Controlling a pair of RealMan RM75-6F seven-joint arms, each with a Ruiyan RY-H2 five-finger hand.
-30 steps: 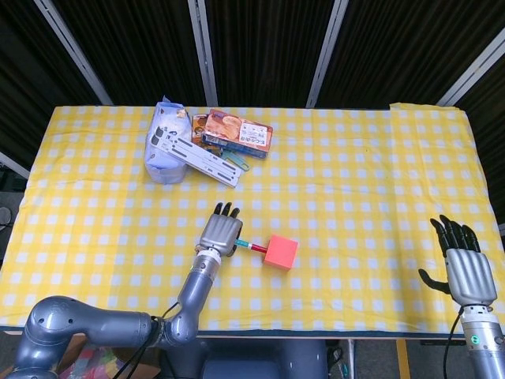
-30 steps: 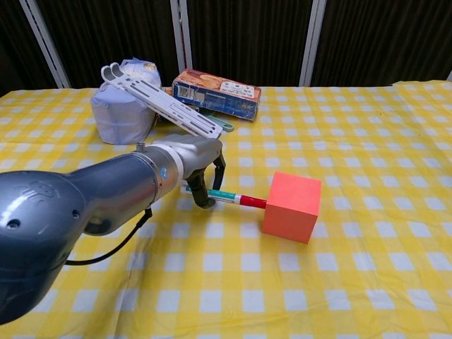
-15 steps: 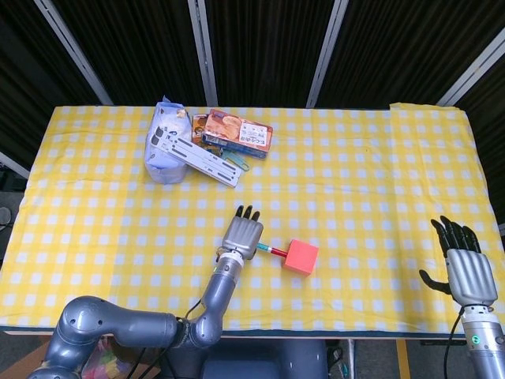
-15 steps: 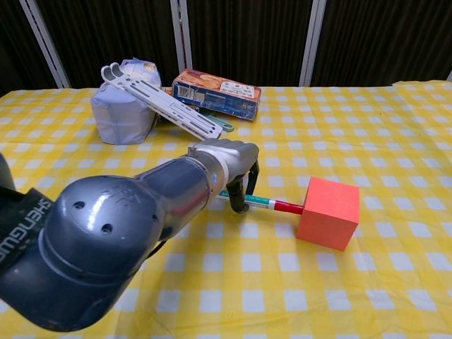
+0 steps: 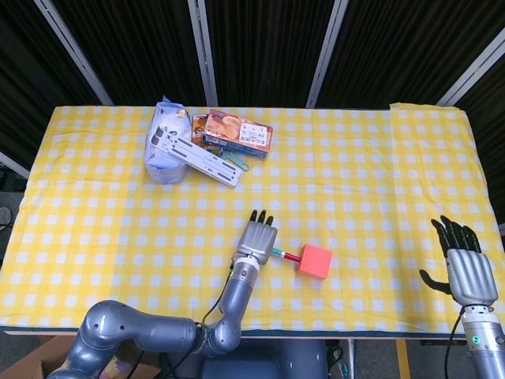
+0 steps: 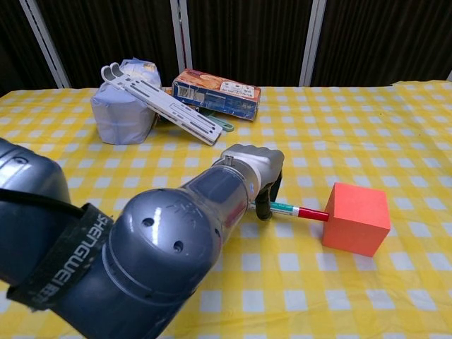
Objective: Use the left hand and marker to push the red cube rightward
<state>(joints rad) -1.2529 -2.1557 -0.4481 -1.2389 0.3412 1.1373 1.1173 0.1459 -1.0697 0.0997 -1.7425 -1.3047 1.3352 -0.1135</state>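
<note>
A: Yellow and white squares cover the whole table cloth (image 5: pixel 371 174). It looks soft and flat. What is the biggest thing on it?

B: The big grey metal arm. It is round and shiny, and its left hand (image 5: pixel 258 239) sits near the middle of the cloth. The fingers are curled around a marker (image 6: pixel 300 210), so that hand is holding the marker.

A: Where is the red cube?

B: The red cube (image 6: pixel 357 218) is just to the right of the left hand, at the end of the marker. The marker's red tip touches the cube's left side. The cube has flat sides and sharp corners. It looks smooth and stiff, so I think it will slide and not squash.

A: Is the job done?

B: I think it is under way. The marker is against the cube and points right, so the push is set up well. There is a lot of cloth to the right of the cube for more sliding. How far it must go, I cannot tell.

A: What about the other hand?

B: The right hand (image 5: pixel 461 264) is far off to the right of the left hand. Its dark fingers are spread wide and it holds nothing.

A: And the stuff at the back?

B: Far behind the left hand is a soft white and blue packet (image 5: pixel 164 142), a flat white plastic strip (image 5: pixel 203 160) with holes, and an orange cardboard box (image 5: pixel 237 133).

A: And the smallest thing?

B: The marker. It is thin and round like a stick.
</note>
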